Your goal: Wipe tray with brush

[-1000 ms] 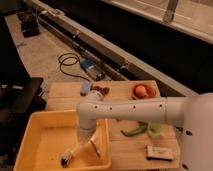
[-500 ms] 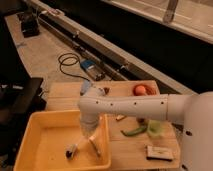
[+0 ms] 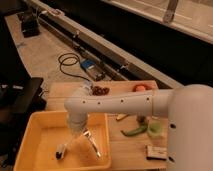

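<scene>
The yellow tray (image 3: pixel 37 131) sits on the left part of the wooden table, at the lower left of the camera view. My gripper (image 3: pixel 76 135) reaches down into the tray from the white arm and is shut on the brush (image 3: pixel 66 146). The brush's pale handle slants down and to the left from the gripper. Its dark head (image 3: pixel 60 154) touches the tray floor near the middle. A pale thin bar (image 3: pixel 94 146) slants down to the right from the gripper; I cannot tell what it is.
On the wooden table (image 3: pixel 125 152) right of the tray lie a green pepper (image 3: pixel 132 131), a green cup (image 3: pixel 156 128) and a small box (image 3: pixel 157 152). Dark fruit (image 3: pixel 100 90) and an orange fruit (image 3: pixel 141 88) sit at the back edge. A black chair (image 3: pixel 20 100) stands to the left.
The brush head has slid to the left across the tray floor, with the gripper and arm shifting slightly above it.
</scene>
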Action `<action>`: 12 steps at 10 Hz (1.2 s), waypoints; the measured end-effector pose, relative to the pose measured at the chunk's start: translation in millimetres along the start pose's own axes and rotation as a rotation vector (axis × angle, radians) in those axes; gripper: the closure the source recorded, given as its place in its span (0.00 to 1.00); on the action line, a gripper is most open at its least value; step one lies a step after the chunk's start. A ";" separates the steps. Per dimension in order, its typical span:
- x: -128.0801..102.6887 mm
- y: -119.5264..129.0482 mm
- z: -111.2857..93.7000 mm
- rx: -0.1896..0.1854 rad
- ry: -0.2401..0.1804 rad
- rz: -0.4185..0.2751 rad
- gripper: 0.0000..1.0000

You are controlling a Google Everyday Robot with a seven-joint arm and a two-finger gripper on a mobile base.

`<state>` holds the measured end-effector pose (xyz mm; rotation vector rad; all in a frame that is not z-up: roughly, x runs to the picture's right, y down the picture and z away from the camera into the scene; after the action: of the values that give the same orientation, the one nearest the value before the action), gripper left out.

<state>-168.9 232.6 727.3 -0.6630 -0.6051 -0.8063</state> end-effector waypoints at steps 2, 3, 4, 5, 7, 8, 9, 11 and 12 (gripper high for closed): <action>-20.6 -1.7 7.5 0.000 -0.027 -0.035 1.00; -27.4 1.8 10.2 -0.003 -0.034 -0.028 1.00; -27.5 8.6 10.7 -0.006 -0.035 -0.009 1.00; -25.2 16.1 9.6 -0.006 -0.031 0.013 1.00; -6.5 45.4 3.6 -0.013 -0.015 0.084 1.00; 4.0 56.1 1.1 -0.015 -0.009 0.113 1.00; 19.2 64.3 -1.8 -0.019 0.002 0.149 1.00; 44.0 57.3 -9.8 -0.023 0.031 0.170 1.00; 51.1 49.5 -14.1 -0.025 0.048 0.167 1.00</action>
<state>-97.8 225.1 739.5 -0.7055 -0.4897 -0.6725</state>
